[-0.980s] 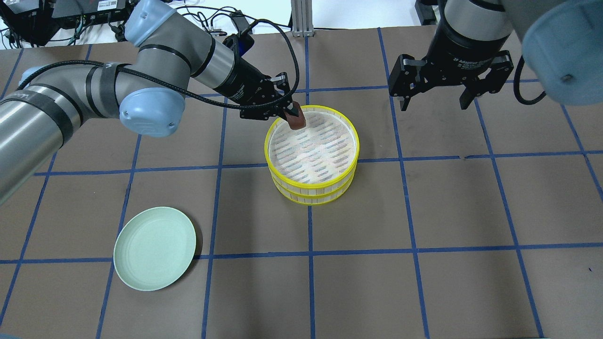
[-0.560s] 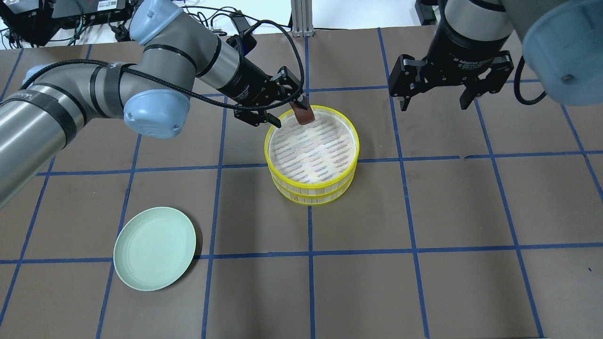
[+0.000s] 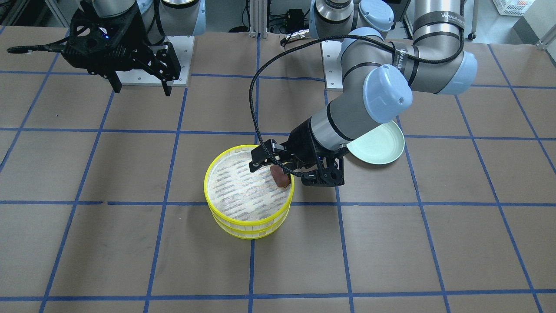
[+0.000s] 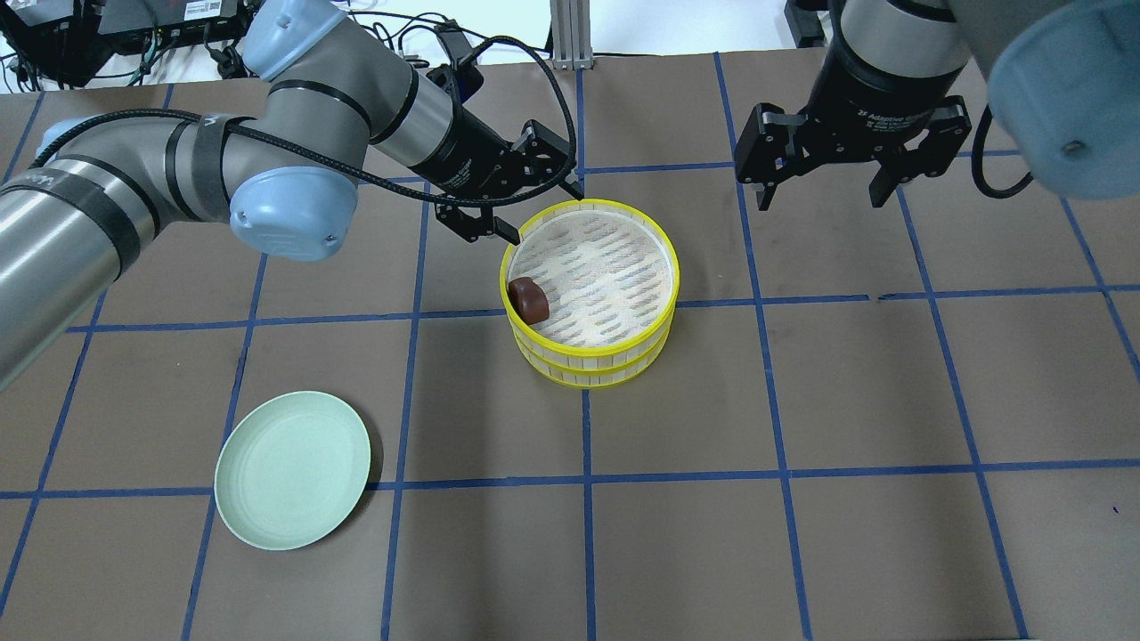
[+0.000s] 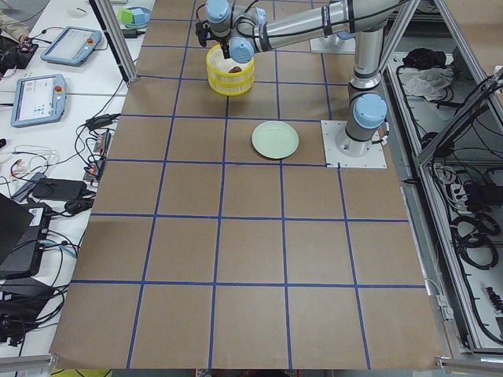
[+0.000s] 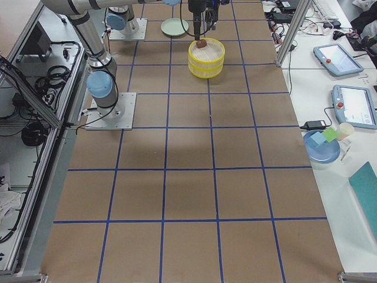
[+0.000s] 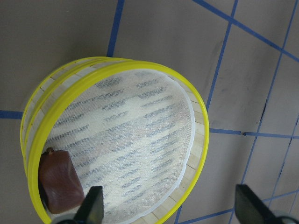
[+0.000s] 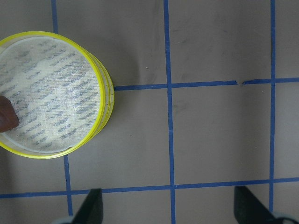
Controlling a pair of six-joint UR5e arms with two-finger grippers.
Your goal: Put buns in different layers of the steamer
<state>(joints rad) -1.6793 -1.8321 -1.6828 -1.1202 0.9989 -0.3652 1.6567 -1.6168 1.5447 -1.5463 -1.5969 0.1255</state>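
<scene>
Two yellow-rimmed steamer layers are stacked, the top layer [image 4: 674, 276] on the lower layer [image 4: 588, 376]. The dark reddish-brown bun [image 4: 528, 300] lies on the top layer's mesh against its left rim. It also shows in the front view [image 3: 280, 177] and the left wrist view [image 7: 60, 182]. My left gripper [image 4: 545, 214] is open and empty, high above the stack's far-left rim. My right gripper [image 4: 819, 200] is open and empty, hovering to the stack's far right. The cream-white bun is hidden or out of view.
A pale green plate [image 4: 292, 469] lies empty on the table at the near left, away from the stack. In the front view my left arm partly covers the plate [image 3: 378, 148]. Blue tape lines grid the brown table.
My left gripper opened and let go of the brown bun, which dropped from the far rim onto the top layer's mesh at its left side. My right arm has not moved.
</scene>
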